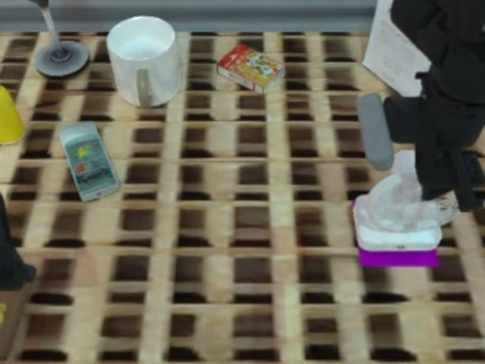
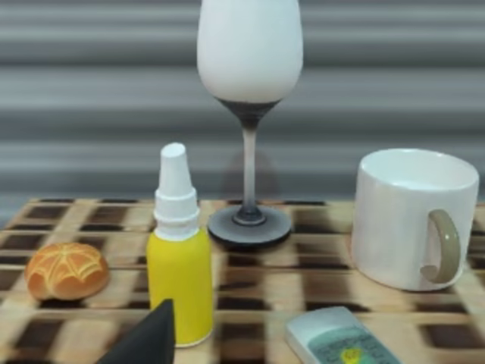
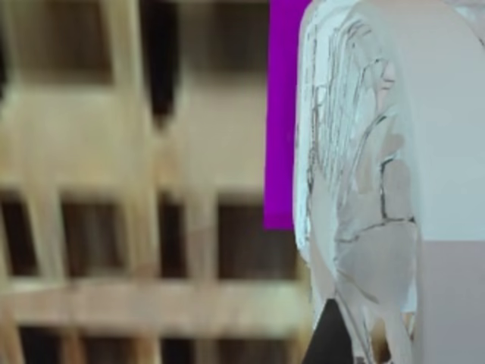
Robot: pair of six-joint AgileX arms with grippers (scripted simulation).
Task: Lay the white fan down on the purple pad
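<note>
White plastic marks the white fan (image 1: 394, 212), which sits at the right edge of the top view, its rectangular base resting on the purple pad (image 1: 398, 258); a strip of purple shows along the base's lower edge. The right arm reaches down from the upper right corner of the top view, its dark body bent over the fan, and the right pincer (image 1: 439, 193) sits at the fan's grille, so close that I cannot tell whether its fingers clamp the fan or stand apart from it. In the right wrist view the fan (image 3: 379, 152) fills the right half of the frame with the pad (image 3: 284, 114) just behind it. The left arm is parked at the lower left edge of the top view, and its pincer (image 1: 11, 265) shows only as a dark shape whose fingers I cannot make out. A white mug (image 1: 144, 57) stands in the upper left of the checked wooden tabletop (image 1: 227, 227).
</note>
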